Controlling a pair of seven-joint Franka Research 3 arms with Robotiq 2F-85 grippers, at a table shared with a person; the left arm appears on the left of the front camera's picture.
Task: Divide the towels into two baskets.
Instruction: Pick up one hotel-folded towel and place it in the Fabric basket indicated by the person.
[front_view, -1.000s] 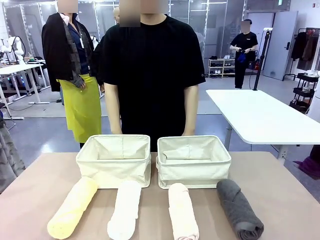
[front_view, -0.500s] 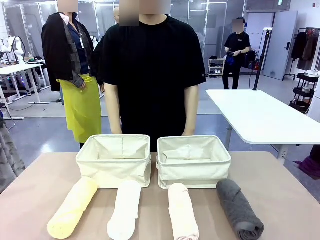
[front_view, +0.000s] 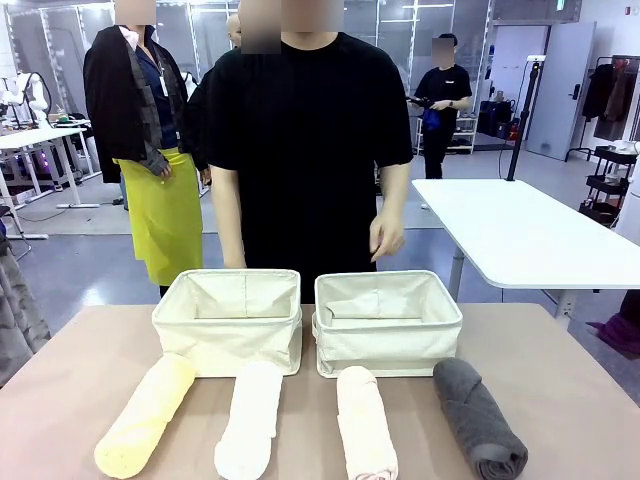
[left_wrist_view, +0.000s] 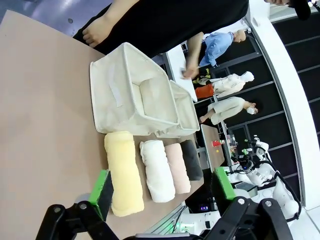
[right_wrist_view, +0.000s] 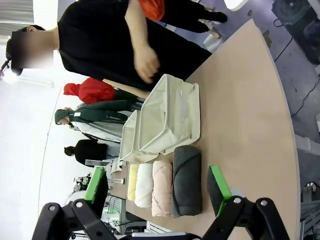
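Four rolled towels lie in a row along the near table edge: yellow (front_view: 147, 413), white (front_view: 250, 418), pale pink (front_view: 365, 421) and dark grey (front_view: 478, 417). Behind them stand two cream canvas baskets side by side, the left basket (front_view: 229, 321) and the right basket (front_view: 387, 322), both with nothing inside. My left gripper (left_wrist_view: 162, 188) hangs open above the table, with the yellow towel (left_wrist_view: 123, 171) nearest it. Open too is my right gripper (right_wrist_view: 157, 187), nearest the grey towel (right_wrist_view: 186, 180). The person's hand (front_view: 386, 235) hovers above the right basket.
A person in black stands at the far table edge behind the baskets. A white table (front_view: 520, 230) stands at the right beyond, and other people are in the background. Bare brown tabletop (front_view: 570, 360) lies to both sides of the baskets.
The person's hand on the picture's right has risen from behind the right basket to hover above it. Towels and baskets have not moved.
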